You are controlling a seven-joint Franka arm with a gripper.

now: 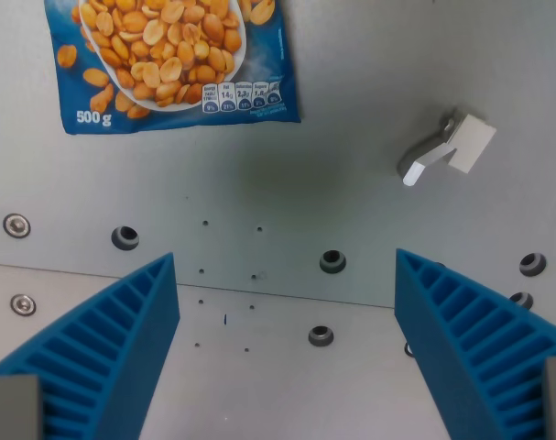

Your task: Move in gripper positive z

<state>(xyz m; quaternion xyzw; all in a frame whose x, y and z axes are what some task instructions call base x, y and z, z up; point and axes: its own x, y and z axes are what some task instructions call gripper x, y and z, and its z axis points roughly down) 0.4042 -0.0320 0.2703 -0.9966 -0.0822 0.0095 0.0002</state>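
Note:
My gripper is open, with nothing between its two blue ribbed fingers. The left finger and the right finger rise from the bottom corners of the wrist view. Below them is a grey metal plate with small holes. A blue bag of peanuts, marked 500 g, lies flat at the top left of the wrist view, well beyond the fingertips.
A small white block on a grey metal bracket sits at the upper right. Several bolt holes and screw heads dot the plate. A seam runs across the plate between the fingers.

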